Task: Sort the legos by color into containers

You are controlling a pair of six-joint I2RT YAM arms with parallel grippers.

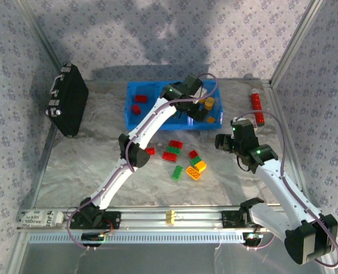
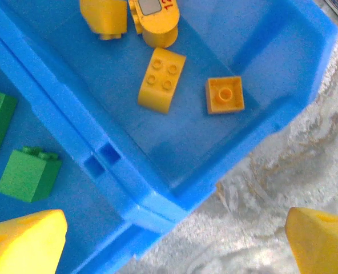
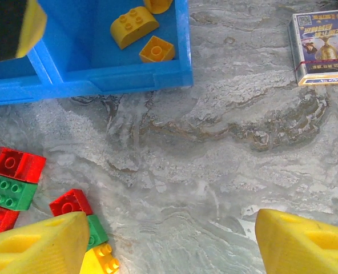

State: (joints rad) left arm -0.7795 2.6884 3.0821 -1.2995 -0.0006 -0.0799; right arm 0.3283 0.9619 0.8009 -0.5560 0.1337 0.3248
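Black case (image 1: 66, 100) left of blue bin (image 1: 129, 105); left claw (image 2: 174, 240), right claw (image 3: 169, 245) both empty, spread.

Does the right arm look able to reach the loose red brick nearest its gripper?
Probably yes: the right gripper is open just beside the red brick, with nothing standing between them; a green brick abuts it, though.

black case (image 1: 66, 100), red tube (image 1: 256, 105), card box (image 3: 321, 47)

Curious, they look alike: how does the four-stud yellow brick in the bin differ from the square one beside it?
The four-stud brick is larger and round-edged, the square brick smaller. The four-stud brick is yellow, the square brick more orange, upside down. Both lie in one compartment.
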